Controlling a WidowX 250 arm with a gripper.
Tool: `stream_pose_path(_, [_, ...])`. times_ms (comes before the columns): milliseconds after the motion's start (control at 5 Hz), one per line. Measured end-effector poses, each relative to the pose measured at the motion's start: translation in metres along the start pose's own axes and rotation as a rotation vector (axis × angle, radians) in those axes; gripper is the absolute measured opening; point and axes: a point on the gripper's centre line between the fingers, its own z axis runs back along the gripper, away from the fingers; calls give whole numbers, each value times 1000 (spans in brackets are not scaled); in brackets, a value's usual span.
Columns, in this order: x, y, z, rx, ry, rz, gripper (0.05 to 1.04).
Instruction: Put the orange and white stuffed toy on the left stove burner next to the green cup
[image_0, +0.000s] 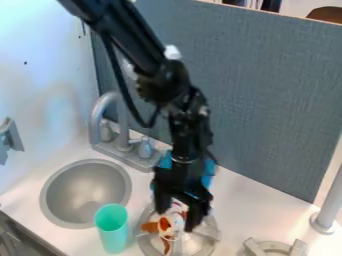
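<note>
Grey textured partition (267, 90) behind pale counter (244, 200); white wall (40, 55) at left, brightly lit.

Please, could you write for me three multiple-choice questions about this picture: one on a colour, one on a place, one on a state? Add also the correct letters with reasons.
1. The round metal-look sink is:
A) yellow
B) grey
C) red

2. The black two-finger gripper hangs over:
A) the round grey burner
B) the sink
C) the faucet

3. The tall mint-green cup is:
A) lying on its side
B) upside down
C) upright

1: B, its bowl and rim look grey.
2: A, it points down there, at a small white-and-orange thing.
3: C, its open mouth faces up.
</note>
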Motion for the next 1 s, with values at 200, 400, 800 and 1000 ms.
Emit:
stream_pose_path(200, [-3,-38,-1,16,9,-95,1001])
stream_pose_path(400, [-4,-85,3,53,18,-204,1001])
stream_pose_path(800, [-8,-139,-3,65,-15,-290,1001])
stream_pose_path(1000, [7,-154,-2,57,-64,-275,1001])
